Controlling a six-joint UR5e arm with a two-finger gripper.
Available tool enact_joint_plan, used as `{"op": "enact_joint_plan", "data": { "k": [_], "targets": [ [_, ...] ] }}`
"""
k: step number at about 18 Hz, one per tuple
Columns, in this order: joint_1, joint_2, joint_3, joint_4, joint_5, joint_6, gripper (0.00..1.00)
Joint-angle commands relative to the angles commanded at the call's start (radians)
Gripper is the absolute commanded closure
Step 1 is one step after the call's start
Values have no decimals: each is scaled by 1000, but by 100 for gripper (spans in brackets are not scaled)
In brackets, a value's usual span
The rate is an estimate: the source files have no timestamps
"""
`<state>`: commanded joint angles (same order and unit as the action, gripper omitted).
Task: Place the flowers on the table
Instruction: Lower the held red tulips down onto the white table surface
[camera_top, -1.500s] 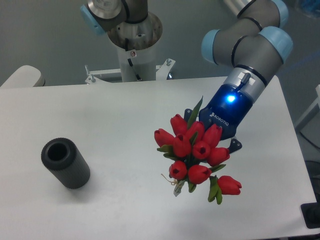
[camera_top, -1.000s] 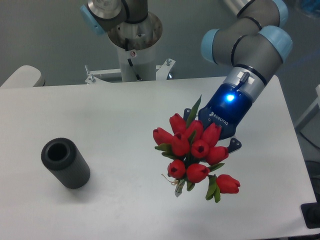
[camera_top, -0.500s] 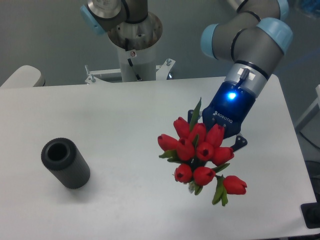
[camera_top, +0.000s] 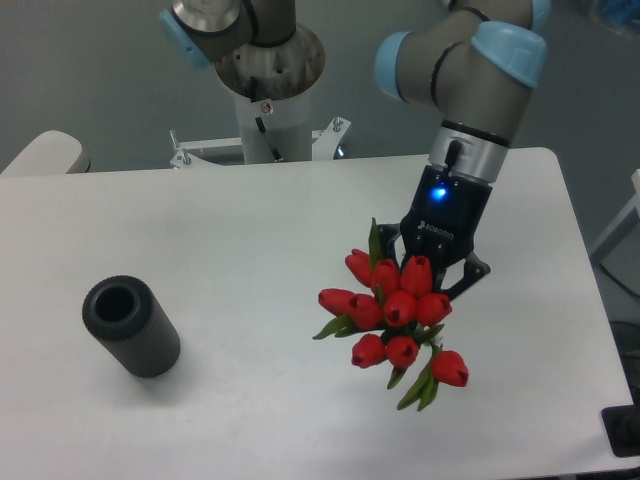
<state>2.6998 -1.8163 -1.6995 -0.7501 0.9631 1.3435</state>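
The flowers (camera_top: 393, 310), a bunch of red tulip buds with green leaves, hang in the air over the right half of the white table (camera_top: 240, 250). My gripper (camera_top: 432, 278) is above and behind the bunch, pointing down. It is shut on the stems, which the buds hide. The buds face the camera and one bud (camera_top: 449, 369) droops at the lower right. The bunch does not touch the tabletop.
A black ribbed cylinder (camera_top: 131, 326) stands upright on the left side of the table, open end toward the camera. The arm's base column (camera_top: 265, 90) stands behind the far edge. The table's right edge is close to the bunch.
The arm has swung upright and moved left. The gripper now points more straight down, and the bunch has shifted slightly left and turned with it.
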Motion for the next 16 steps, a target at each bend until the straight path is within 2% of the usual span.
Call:
{"op": "enact_joint_plan", "data": {
  "k": [4,7,16],
  "targets": [
    [-27,22,-60,-2,149,84,68],
    [-54,31,-86,-2,279,91,68],
    [-167,20,-181,0,584,164,68]
  ]
}}
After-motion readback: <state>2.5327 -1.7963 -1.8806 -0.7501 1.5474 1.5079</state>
